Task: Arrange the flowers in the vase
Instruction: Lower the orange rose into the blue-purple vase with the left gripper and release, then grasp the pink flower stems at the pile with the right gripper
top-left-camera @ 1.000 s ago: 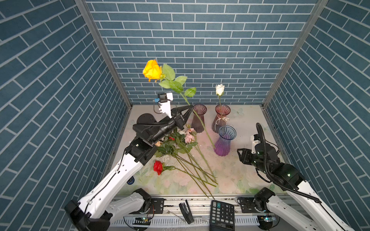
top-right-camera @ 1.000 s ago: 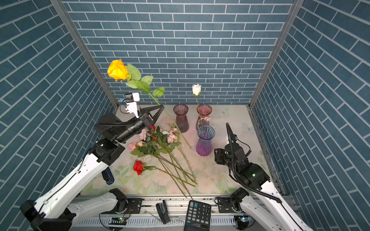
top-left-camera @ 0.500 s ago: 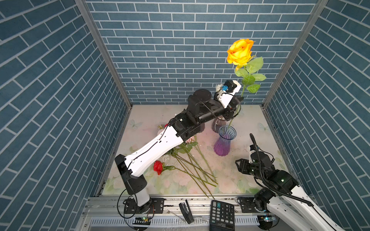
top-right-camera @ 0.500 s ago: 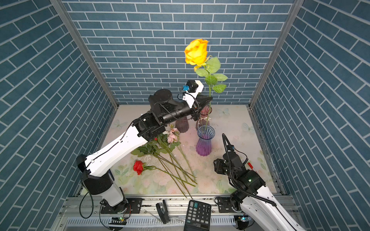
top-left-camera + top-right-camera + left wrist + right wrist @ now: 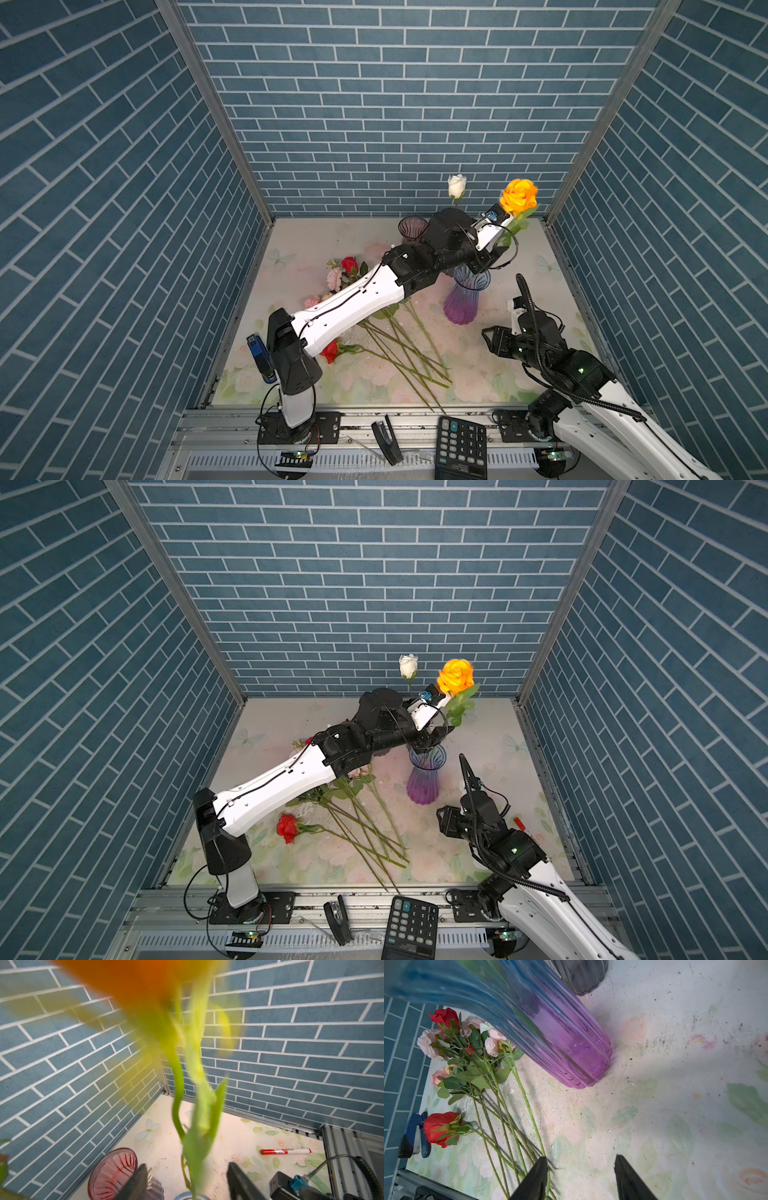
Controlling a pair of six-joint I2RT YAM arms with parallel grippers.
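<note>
There are three vases: a purple vase [image 5: 461, 305], a dark vase [image 5: 412, 228] and a pink vase [image 5: 113, 1172]. The flowers number at least eight: one orange rose [image 5: 518, 194], one white rose [image 5: 456, 185], two red roses [image 5: 330, 352] and four pink blooms [image 5: 428, 1043] that can be counted, though the bunch may hide more. There are two staplers, a black stapler [image 5: 386, 436] and a blue stapler [image 5: 259, 361], one calculator [image 5: 460, 446] and one red marker [image 5: 285, 1151].

Seeing a flat black plastic calculator [image 5: 460, 446] lying on the front metal rail [image 5: 357, 422] near a black stapler [image 5: 386, 436]; a red-and-white marker pen [image 5: 285, 1151] lying on the floral-printed tabletop [image 5: 316, 245]; a blue stapler [image 5: 259, 359] sitting at its left edge.
</note>
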